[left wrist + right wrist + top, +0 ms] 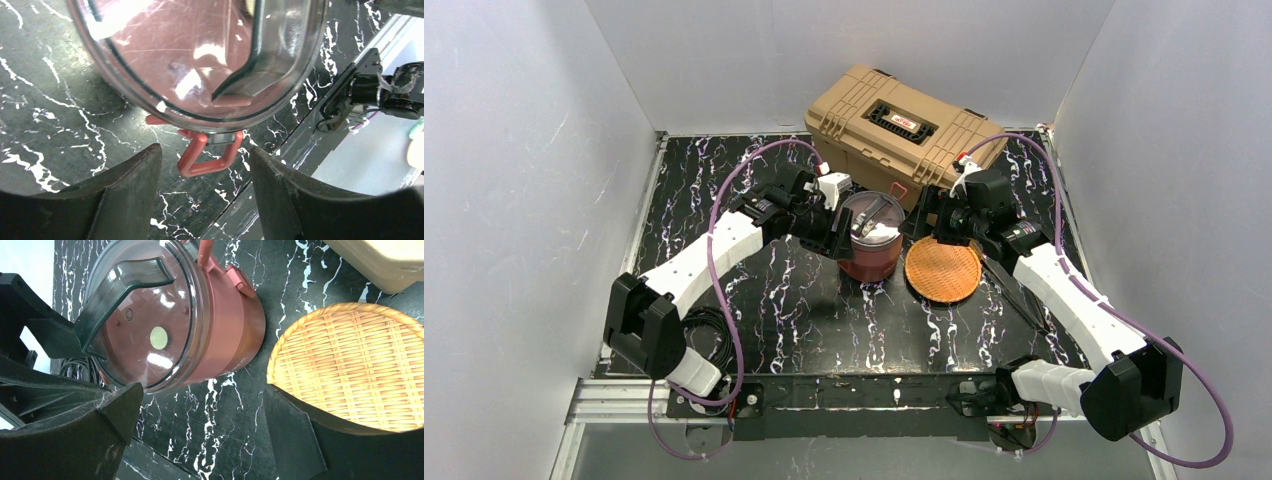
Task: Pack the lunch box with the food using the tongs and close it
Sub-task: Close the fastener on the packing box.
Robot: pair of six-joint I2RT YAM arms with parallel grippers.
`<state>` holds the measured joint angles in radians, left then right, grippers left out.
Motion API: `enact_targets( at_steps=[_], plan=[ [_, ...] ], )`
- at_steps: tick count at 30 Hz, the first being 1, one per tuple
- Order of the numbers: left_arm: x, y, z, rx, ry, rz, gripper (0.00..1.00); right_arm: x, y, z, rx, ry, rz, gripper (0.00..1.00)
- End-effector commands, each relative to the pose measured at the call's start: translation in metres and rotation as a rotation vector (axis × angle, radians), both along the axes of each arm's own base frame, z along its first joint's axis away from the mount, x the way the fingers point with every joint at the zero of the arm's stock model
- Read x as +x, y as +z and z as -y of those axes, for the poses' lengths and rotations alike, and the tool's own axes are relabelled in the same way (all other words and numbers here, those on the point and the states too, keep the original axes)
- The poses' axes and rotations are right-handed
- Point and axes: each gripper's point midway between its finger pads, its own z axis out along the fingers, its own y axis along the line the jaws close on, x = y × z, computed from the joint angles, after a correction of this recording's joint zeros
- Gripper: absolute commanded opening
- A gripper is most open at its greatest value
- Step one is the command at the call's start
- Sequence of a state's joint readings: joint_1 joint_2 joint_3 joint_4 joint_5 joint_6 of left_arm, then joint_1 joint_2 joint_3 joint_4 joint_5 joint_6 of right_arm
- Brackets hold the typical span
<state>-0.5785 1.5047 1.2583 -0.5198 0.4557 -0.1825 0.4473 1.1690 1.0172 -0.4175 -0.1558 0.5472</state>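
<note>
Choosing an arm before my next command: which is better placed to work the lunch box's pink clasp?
Left. The left gripper is open with the pink clasp loop framed between its fingers, beside the lunch box. The right gripper, also open, faces bare table between box and woven plate.

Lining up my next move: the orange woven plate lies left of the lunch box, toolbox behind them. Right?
No: the orange woven plate lies right of the lunch box, on the robot's right, as the top external view shows. The toolbox does stand behind them.
</note>
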Motion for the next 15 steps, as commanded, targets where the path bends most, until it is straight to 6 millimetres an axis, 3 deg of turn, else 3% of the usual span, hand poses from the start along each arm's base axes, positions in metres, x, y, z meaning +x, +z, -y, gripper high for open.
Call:
enact_targets(
  at_steps=[1, 5, 10, 15],
  plan=[
    [0.005, 0.026, -0.012, 0.015, 0.047, 0.102, 0.65, 0.007, 0.041, -0.002, 0.072, -0.045, 0.089, 0.98],
    [0.006, 0.04, -0.015, -0.028, 0.081, 0.137, 0.67, 0.008, 0.059, -0.011, 0.151, -0.102, 0.072, 0.93],
    [0.015, 0.053, -0.026, -0.076, 0.147, 0.173, 0.67, 0.01, 0.065, -0.035, 0.137, -0.143, 0.083, 0.91],
    [0.022, 0.051, -0.041, -0.059, 0.201, 0.187, 0.68, 0.013, 0.064, -0.055, 0.147, -0.17, 0.094, 0.84]
  ],
)
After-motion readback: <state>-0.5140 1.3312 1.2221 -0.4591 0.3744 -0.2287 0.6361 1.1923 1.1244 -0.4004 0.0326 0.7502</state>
